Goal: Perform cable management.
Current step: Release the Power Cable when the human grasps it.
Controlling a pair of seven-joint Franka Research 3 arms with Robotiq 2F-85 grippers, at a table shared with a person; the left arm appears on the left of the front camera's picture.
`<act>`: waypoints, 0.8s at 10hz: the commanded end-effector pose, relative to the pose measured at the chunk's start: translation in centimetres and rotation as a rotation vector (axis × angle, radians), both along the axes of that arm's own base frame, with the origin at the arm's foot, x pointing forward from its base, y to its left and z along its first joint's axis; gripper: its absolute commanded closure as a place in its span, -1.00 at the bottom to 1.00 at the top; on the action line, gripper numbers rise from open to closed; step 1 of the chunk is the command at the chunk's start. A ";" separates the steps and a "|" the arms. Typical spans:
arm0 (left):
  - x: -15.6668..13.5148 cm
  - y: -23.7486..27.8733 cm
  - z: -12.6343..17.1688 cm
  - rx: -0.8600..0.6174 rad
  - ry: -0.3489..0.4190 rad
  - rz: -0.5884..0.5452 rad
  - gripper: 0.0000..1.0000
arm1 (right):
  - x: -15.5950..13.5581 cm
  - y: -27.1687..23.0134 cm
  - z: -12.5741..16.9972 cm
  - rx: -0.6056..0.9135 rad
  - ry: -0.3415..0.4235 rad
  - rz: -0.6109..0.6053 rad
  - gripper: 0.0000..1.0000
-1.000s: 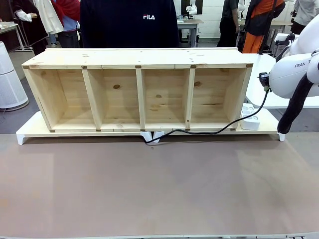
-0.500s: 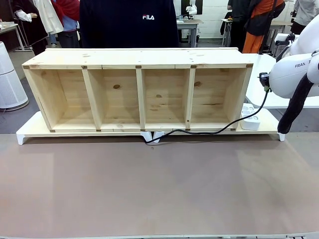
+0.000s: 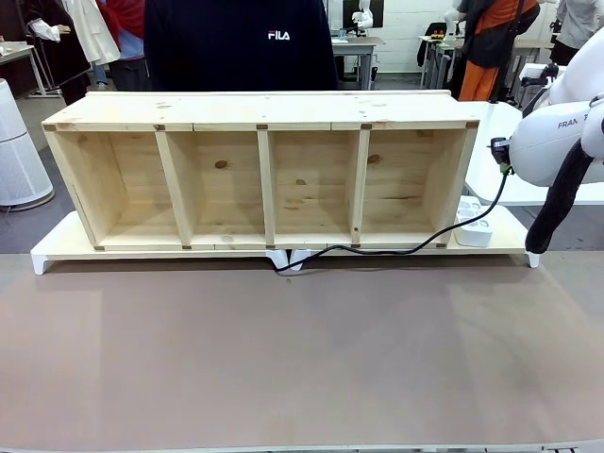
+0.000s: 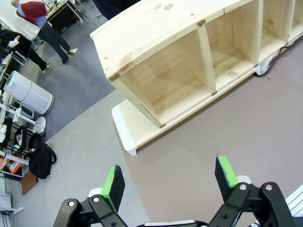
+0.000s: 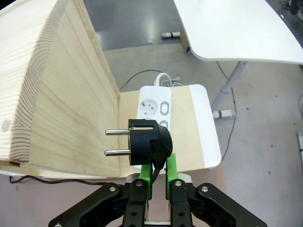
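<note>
Right gripper (image 5: 158,182) clamped on the cable (image 3: 396,249) just below its plug (image 5: 146,147), held above a white power strip (image 5: 154,108).

Plug carried with prongs sideways, pointing at the end panel of the wooden shelf (image 3: 260,170), held still. Seen from the front: cable trailing from beside the right arm, down past the shelf's end, along the white board to the middle of the bench (image 3: 302,359). Seen from the left wrist: left gripper (image 4: 170,177) with fingers wide apart, holding nothing, high up, facing the shelf's other end.

Brown table (image 3: 283,368) bearing wooden shelf (image 3: 260,170), white power strip (image 3: 472,226).
</note>
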State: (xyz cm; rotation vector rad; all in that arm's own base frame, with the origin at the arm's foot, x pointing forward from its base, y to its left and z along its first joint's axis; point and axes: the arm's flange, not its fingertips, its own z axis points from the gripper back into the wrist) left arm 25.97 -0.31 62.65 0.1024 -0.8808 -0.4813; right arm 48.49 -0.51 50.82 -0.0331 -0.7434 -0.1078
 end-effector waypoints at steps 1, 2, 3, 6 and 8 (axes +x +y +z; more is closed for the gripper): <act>0.0 0.0 0.0 0.000 -0.001 0.001 -1.00 | 0.0 0.0 0.0 0.002 -0.001 -0.003 0.68; 0.0 0.0 0.0 0.000 -0.001 0.001 -1.00 | 0.0 0.0 0.0 0.002 -0.001 -0.003 0.68; 0.0 0.0 0.0 0.000 -0.001 0.001 -1.00 | 0.0 0.0 0.0 0.002 -0.001 -0.003 0.68; 0.0 0.0 0.0 0.000 -0.001 0.001 -1.00 | 0.0 0.0 0.0 0.002 -0.001 -0.003 0.68; 0.0 0.0 0.0 0.000 -0.001 0.001 -1.00 | 0.0 0.0 0.0 0.002 -0.001 -0.003 0.68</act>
